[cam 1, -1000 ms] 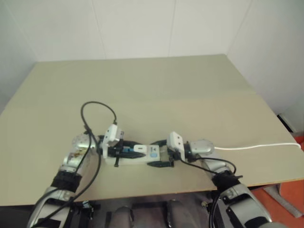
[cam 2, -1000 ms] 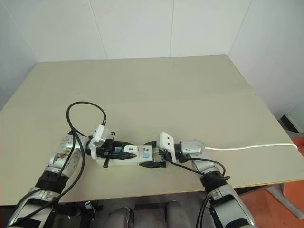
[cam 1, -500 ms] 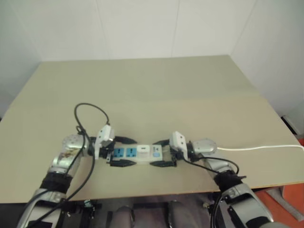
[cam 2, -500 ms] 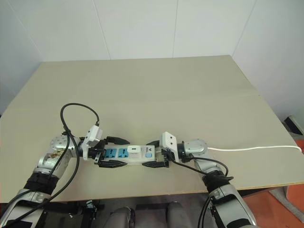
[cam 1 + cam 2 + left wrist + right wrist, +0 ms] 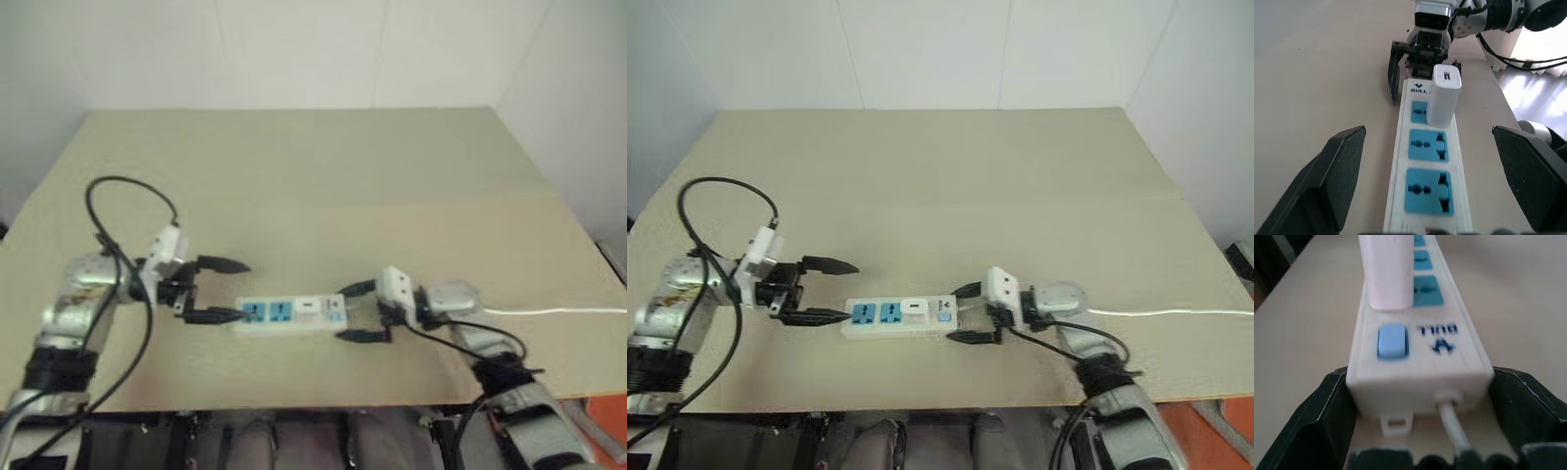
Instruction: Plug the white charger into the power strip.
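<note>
Charger [image 5: 1444, 95] standing upright in the power strip [image 5: 899, 316], seated in the socket next to the blue switch [image 5: 1392, 341], with the two other blue sockets bare. That strip lies flat on the beige worktop [image 5: 950, 186], close to its near edge, with its thin white cord [image 5: 1176, 313] trailing off to the right. Left claw [image 5: 828, 290] is released, black fingers spread wide, hovering just off the strip's free end and touching nothing. Right claw [image 5: 968, 313] sits at the switch end, one finger on each side of the strip; in the right wrist view the fingers [image 5: 1317, 431] flank the end cap where the cord leaves, but I cannot tell whether they press on it or stand clear. A black cable [image 5: 720, 196] loops above the left wrist.
</note>
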